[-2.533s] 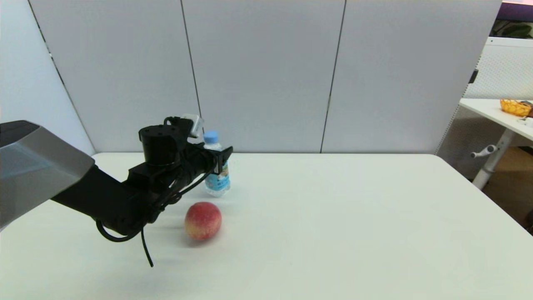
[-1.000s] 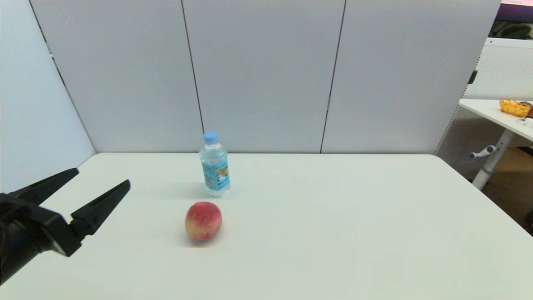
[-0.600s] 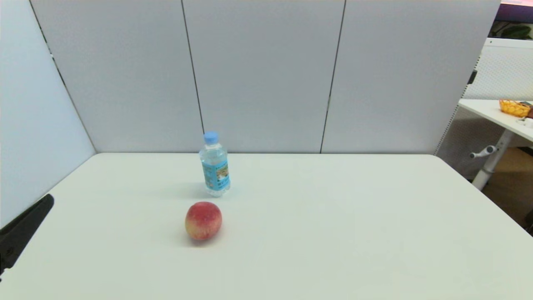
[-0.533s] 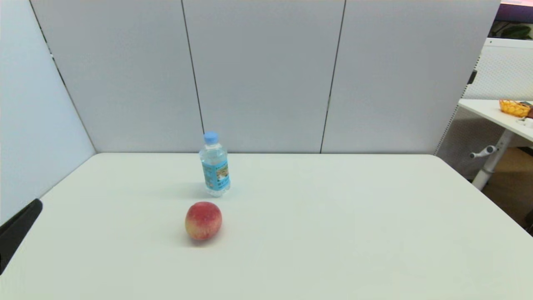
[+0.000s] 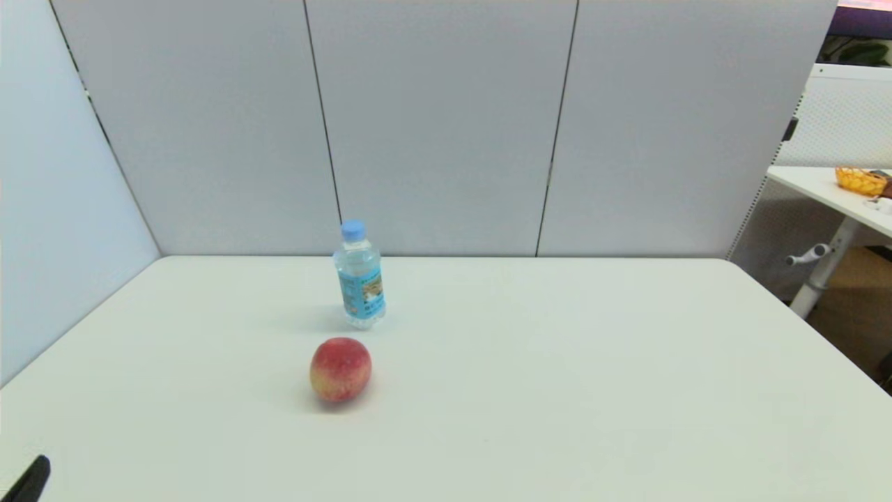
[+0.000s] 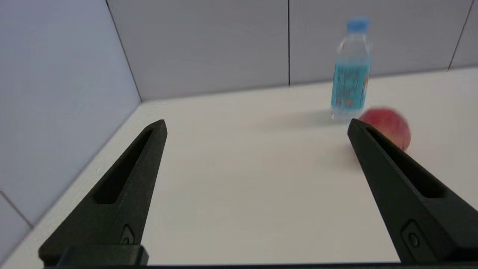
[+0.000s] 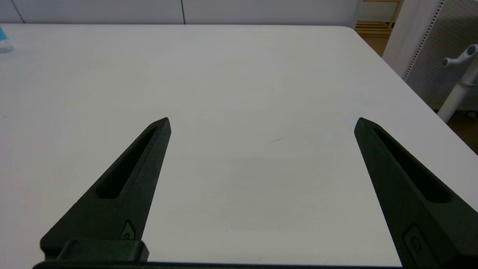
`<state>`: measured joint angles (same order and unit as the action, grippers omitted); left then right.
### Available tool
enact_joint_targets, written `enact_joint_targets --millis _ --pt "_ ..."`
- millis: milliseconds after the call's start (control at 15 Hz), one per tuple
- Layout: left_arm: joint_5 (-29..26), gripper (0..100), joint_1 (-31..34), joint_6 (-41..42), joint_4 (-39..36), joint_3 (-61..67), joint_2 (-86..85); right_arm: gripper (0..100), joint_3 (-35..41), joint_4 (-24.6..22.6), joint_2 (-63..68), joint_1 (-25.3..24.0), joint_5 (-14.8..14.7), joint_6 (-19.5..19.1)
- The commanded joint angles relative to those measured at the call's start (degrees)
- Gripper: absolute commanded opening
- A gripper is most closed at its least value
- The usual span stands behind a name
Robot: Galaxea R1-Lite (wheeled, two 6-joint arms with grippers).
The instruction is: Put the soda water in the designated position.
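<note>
The soda water (image 5: 359,275), a small clear bottle with a light blue cap and blue label, stands upright on the white table (image 5: 557,362), left of centre towards the back. A red-yellow peach (image 5: 340,369) lies just in front of it. In the left wrist view the soda water (image 6: 351,71) and the peach (image 6: 388,126) sit far ahead of my left gripper (image 6: 255,125), which is open and empty. Only one finger tip (image 5: 31,481) of it shows at the head view's lower left corner. My right gripper (image 7: 261,121) is open and empty over bare table; it does not show in the head view.
Grey partition panels (image 5: 446,125) close off the back and left of the table. Beyond the table's right edge stands another white table (image 5: 836,192) with an orange basket (image 5: 861,179) on it.
My left gripper let go of the soda water and drew back, open, to the lower left until only a finger tip shows. The bottle and peach stayed put.
</note>
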<state>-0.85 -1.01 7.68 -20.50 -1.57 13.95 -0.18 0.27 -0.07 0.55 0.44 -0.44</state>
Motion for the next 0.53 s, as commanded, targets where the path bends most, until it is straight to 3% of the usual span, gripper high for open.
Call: enact_joint_targets --millis 67,200,533 --pt "0.06 100 0.84 -0.39 12.86 1.57 -10.78 100 0.01 0.0 -0.01 0.07 0.09 0.0" --pt "0.24 100 0.84 -1.97 20.33 1.57 -13.95 100 0.01 -0.09 -0.01 0.07 0.0 0.0" --pt "0.41 100 0.84 -6.89 20.42 1.57 -13.95 100 0.01 0.0 -0.01 0.07 0.0 0.0"
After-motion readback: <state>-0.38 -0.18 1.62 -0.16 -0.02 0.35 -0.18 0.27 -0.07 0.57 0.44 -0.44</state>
